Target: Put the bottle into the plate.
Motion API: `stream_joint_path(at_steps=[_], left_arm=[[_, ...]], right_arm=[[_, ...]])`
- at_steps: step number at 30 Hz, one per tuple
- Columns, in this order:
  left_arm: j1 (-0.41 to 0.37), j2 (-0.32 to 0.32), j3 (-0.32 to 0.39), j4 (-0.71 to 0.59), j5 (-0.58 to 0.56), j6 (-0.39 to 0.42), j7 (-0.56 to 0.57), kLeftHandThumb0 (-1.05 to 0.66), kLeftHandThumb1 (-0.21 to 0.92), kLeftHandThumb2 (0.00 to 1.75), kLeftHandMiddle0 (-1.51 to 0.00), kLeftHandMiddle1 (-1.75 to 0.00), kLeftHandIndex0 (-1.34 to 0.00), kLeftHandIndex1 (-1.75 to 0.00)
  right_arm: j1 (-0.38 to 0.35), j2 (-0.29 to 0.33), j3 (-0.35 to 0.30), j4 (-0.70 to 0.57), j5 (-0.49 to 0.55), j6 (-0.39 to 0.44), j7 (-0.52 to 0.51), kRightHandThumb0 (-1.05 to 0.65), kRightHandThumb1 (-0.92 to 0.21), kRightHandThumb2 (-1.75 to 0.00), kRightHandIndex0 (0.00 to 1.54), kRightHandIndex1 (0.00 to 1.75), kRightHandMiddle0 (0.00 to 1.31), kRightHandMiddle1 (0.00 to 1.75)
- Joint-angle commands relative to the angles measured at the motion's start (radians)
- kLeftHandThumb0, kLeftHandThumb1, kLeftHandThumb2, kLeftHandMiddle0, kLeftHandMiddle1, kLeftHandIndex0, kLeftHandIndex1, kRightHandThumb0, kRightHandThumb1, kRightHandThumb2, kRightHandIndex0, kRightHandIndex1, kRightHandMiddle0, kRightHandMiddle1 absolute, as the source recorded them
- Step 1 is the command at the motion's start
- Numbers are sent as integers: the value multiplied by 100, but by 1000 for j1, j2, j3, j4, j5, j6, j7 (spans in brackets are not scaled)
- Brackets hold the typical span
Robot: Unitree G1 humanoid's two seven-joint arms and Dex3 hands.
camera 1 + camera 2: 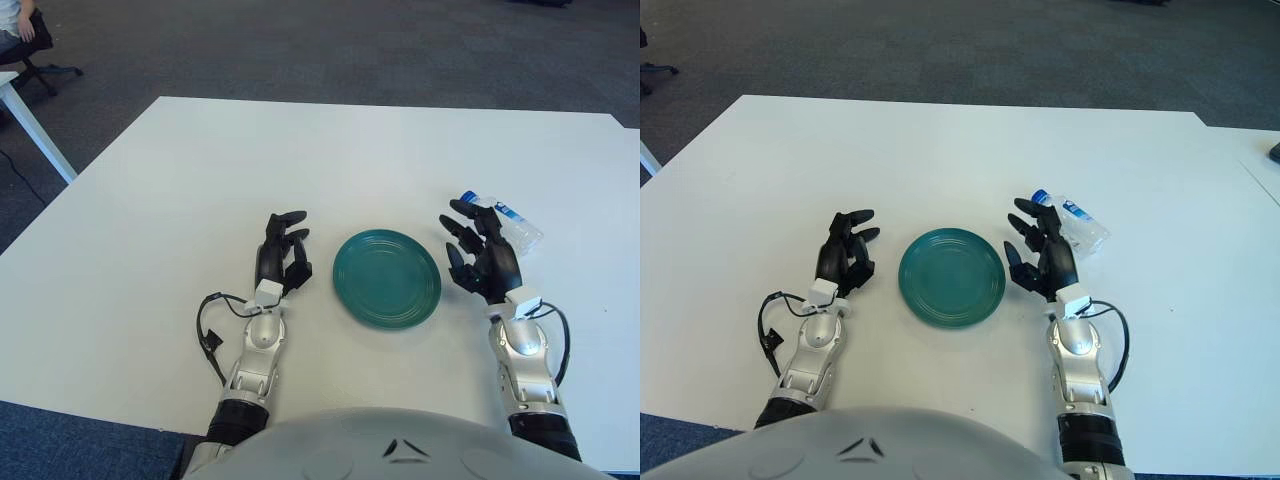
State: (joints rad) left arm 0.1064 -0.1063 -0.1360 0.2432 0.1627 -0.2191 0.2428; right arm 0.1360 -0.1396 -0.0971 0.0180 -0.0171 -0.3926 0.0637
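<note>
left eye view: the bottle (505, 226) lies on its side beyond the plate (387, 277), off to its right. my right hand (482, 255) is beside the plate's right rim, fingers spread and holding nothing, its open side facing the plate and the bottle behind the back of the hand.

right eye view: my left hand (844, 257) sits left of the plate, loosely open, keeping clear of the drop spot.
</note>
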Motion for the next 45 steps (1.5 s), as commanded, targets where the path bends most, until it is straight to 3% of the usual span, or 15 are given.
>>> stream_joint_path(at_steps=[1, 10, 15, 25, 30, 37, 45], left_arm=[[10, -16, 9, 61, -22, 31, -13, -79, 92, 87, -46, -73, -21, -113], [-25, -13, 24, 133, -40, -16, -13, -80, 92, 89, -44, -69, -19, -112], [-43, -17, 35, 182, -57, -53, -19, -80, 92, 91, -42, -66, -17, -111], [-71, -12, 48, 256, -60, -101, -16, -82, 92, 93, -43, -63, -18, -111], [-74, -8, 43, 263, -54, -114, -15, -82, 92, 93, -42, -62, -18, -112], [-64, -3, 36, 236, -47, -106, -18, -83, 92, 93, -42, -61, -18, -111], [-51, 1, 33, 223, -36, -123, -9, -84, 92, 94, -43, -61, -17, -111]], right_arm=[[-19, -22, -12, -32, -12, 6, -1, -62, -87, -52, 36, 19, 0, 85], [-81, -101, -22, -75, -88, -1, 4, -66, -91, -45, 34, 23, 0, 91], [-168, -198, -41, -65, -234, -21, -33, -70, -92, -42, 34, 25, 0, 93], [-225, -310, -33, -52, -434, 1, -96, -72, -92, -46, 33, 26, 0, 92], [-274, -375, -23, 10, -547, 28, -133, -75, -92, -47, 31, 25, 0, 91], [-376, -445, 36, 158, -672, 84, -178, -79, -92, -45, 24, 21, 0, 84], [-436, -535, 108, 269, -748, 120, -170, -87, -92, -46, 16, 14, 0, 61]])
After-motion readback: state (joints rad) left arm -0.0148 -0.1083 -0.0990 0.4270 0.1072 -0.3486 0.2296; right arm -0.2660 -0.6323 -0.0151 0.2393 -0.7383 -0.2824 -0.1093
